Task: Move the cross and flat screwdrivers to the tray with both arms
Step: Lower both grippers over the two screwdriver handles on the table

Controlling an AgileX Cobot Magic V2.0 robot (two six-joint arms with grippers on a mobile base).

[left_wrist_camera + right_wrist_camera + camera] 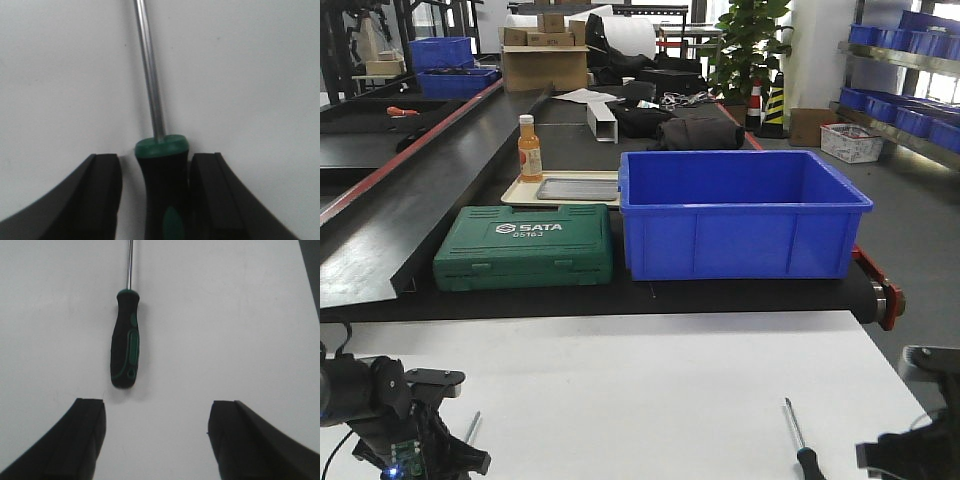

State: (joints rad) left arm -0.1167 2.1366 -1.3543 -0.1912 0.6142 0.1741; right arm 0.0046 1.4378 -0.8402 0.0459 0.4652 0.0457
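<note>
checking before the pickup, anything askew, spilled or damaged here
Nothing stands out. The left screwdriver lies flat between the jaws of the open left tool, the right screwdriver flat ahead of the open right tool, both intact. The bottle stands upright on the cream tray; no spill.

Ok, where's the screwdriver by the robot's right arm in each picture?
Exterior front-facing: the right screwdriver lies near the bottom right, on the white table.
Left wrist-mounted: not in it; that one is the other screwdriver.
Right wrist-mounted: upper left of centre, ahead of the open right gripper.
Shared landmark: the white table lies under it in both views that show it.
</note>
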